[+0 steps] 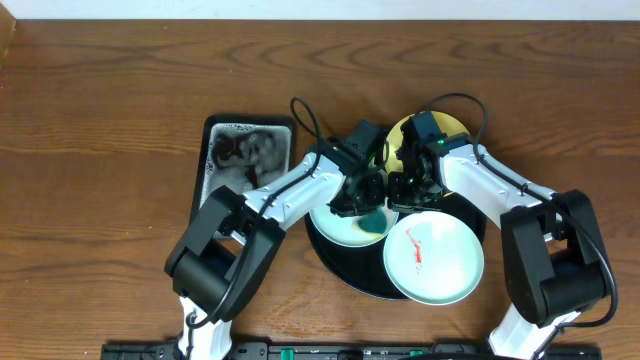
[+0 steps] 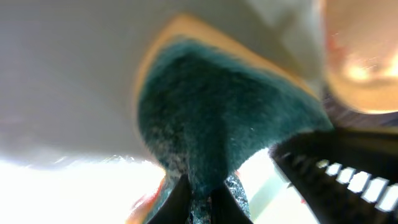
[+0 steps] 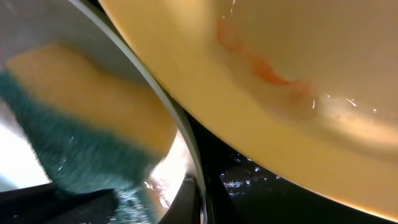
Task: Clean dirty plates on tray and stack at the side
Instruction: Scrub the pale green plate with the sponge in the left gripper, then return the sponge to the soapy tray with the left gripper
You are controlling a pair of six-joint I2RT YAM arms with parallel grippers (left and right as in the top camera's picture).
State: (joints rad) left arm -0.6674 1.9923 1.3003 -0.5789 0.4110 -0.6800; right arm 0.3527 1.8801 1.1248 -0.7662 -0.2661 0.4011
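The round black tray (image 1: 338, 262) holds two mint-blue plates. The left plate (image 1: 338, 228) has a green and yellow sponge (image 1: 373, 226) pressed on it. My left gripper (image 1: 367, 206) is shut on the sponge (image 2: 230, 118), its fingers (image 2: 200, 200) pinching the sponge's end. My right gripper (image 1: 402, 190) is shut on that plate's rim (image 3: 169, 109), as its fingers (image 3: 202, 194) show. The right plate (image 1: 433, 258) has a red smear. The yellow plate (image 1: 436, 128) lies at the back under the right arm, with red smears (image 3: 267, 71).
A small rectangular black soapy tray (image 1: 248, 165) stands left of the round tray. Both arms cross over the round tray's back half. Bare wooden table (image 1: 100, 120) lies to the left and back.
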